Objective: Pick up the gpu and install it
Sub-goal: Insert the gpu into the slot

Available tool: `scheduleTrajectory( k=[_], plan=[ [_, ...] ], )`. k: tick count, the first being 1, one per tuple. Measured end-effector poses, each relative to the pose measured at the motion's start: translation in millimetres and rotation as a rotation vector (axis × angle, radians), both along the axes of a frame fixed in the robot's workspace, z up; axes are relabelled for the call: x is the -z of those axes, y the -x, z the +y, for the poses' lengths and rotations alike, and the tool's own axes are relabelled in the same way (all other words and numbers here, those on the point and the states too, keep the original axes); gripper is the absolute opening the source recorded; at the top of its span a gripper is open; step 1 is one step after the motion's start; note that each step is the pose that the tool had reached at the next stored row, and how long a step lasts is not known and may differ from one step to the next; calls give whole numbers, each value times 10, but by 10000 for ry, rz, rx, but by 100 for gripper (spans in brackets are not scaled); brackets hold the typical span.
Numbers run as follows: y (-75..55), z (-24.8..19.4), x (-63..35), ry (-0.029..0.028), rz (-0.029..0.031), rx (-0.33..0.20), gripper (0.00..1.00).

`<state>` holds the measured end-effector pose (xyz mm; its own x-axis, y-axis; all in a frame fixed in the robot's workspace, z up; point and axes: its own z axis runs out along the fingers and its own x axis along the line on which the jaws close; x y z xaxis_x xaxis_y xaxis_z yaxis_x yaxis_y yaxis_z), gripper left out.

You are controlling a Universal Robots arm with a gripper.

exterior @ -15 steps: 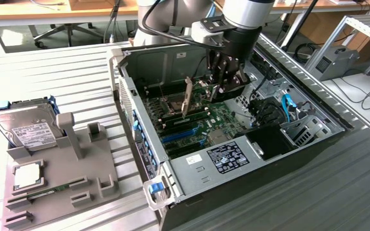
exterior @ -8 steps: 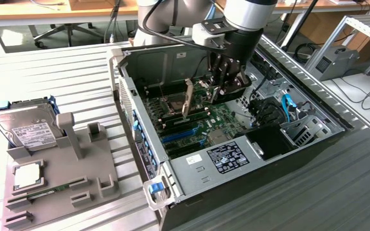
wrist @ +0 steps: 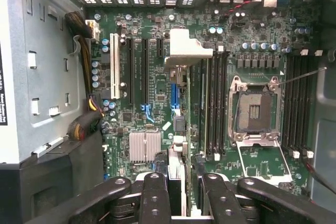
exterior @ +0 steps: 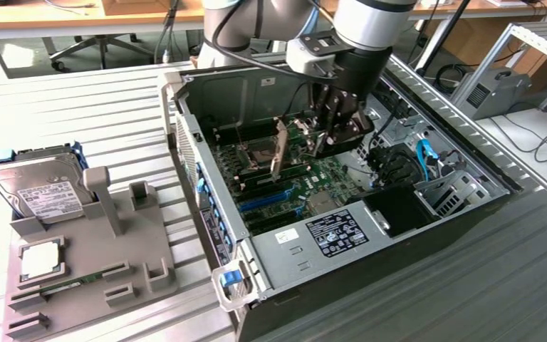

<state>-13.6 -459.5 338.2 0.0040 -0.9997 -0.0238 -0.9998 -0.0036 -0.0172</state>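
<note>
My gripper (exterior: pixel 335 135) reaches down into the open computer case (exterior: pixel 183 135) and is shut on the gpu (wrist: pixel 177 179). In the wrist view the card stands edge-on between the two black fingers (wrist: pixel 155 198), and its silver end bracket (wrist: pixel 186 51) points toward the case's rear grille. It hangs just above the green motherboard (wrist: pixel 136 114), in line with a blue expansion slot (wrist: pixel 173 95). In the exterior view the gpu (exterior: pixel 279 146) shows as a thin upright plate toward that view's left of the gripper.
Black memory slots (wrist: pixel 212 103) and the bare processor socket (wrist: pixel 254 111) lie close beside the card, a silver heatsink (wrist: pixel 144 145) on its other side. Outside the case, a grey fixture (exterior: pixel 88 263) holds a hard drive (exterior: pixel 36 189), a processor chip (exterior: pixel 40 260) and a memory strip (exterior: pixel 65 285).
</note>
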Motion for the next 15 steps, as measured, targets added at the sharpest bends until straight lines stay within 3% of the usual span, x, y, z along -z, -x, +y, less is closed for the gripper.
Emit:
scheduleTrajectory(
  k=[15],
  plan=[
    [4,-77,34,-1,0,0,29]
  ],
)
